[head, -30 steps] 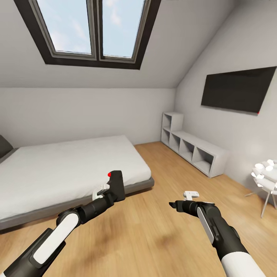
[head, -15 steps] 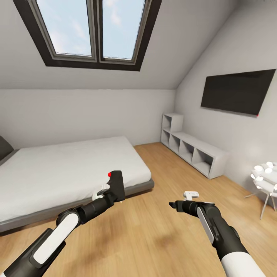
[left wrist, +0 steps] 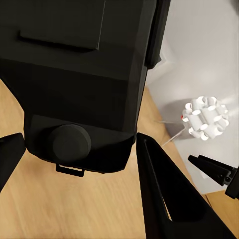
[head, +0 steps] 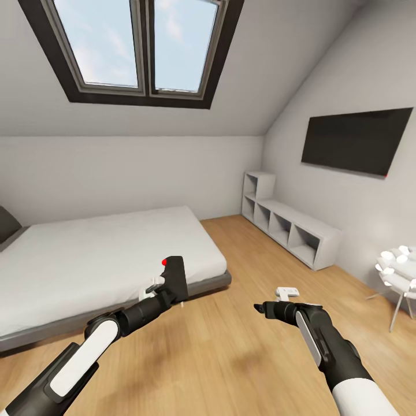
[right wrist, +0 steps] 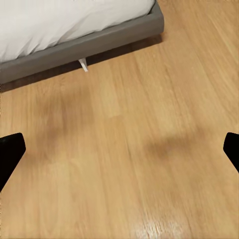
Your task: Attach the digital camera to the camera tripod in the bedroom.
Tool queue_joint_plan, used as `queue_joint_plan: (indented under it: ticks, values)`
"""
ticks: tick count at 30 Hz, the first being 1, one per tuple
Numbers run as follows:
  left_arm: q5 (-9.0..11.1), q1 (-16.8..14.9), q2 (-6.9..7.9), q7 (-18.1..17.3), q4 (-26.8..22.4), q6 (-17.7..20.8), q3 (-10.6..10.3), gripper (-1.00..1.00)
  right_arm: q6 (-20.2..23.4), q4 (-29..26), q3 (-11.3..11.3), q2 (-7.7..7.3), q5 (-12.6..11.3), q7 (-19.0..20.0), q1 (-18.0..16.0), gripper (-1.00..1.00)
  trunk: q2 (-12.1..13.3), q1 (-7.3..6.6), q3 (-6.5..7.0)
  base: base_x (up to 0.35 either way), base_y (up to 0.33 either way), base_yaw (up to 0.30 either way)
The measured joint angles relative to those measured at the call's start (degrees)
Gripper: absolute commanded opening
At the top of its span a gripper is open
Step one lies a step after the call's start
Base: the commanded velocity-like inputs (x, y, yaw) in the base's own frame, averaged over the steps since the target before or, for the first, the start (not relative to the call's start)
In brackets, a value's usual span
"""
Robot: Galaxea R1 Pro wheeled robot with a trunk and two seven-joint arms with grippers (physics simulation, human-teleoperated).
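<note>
My left gripper (head: 167,289) is shut on the digital camera (head: 175,278), a black body with a red spot on top, held above the wood floor by the bed's corner. In the left wrist view the camera (left wrist: 74,74) sits big between the black fingers (left wrist: 164,194). My right gripper (head: 263,307) hangs open over bare floor, and its two fingertips (right wrist: 11,152) stand wide apart in the right wrist view. The camera tripod is out of view.
A low grey-framed bed (head: 104,260) lies ahead on the left. A white cube shelf (head: 289,228) runs along the right wall under a black TV (head: 355,141). A white lamp on thin legs (head: 398,274) stands at far right. Skylight window (head: 138,49) overhead.
The whole view has shifted slightly with the camera's own motion. Both arms hold the same pose, and the digital camera stays in the left gripper.
</note>
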Motion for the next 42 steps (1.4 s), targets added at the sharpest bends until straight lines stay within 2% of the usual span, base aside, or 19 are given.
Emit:
queue_joint_plan:
  ticks: [42]
  values:
    - [-0.07, 0.0, 0.0, 0.0, 0.03, 0.0, 0.01, -1.0, -0.03, -0.38, 0.05, 0.0, 0.13, -0.01, 0.02, 1.0, 16.86, -9.23, 7.55, 0.0, 0.0, 0.0]
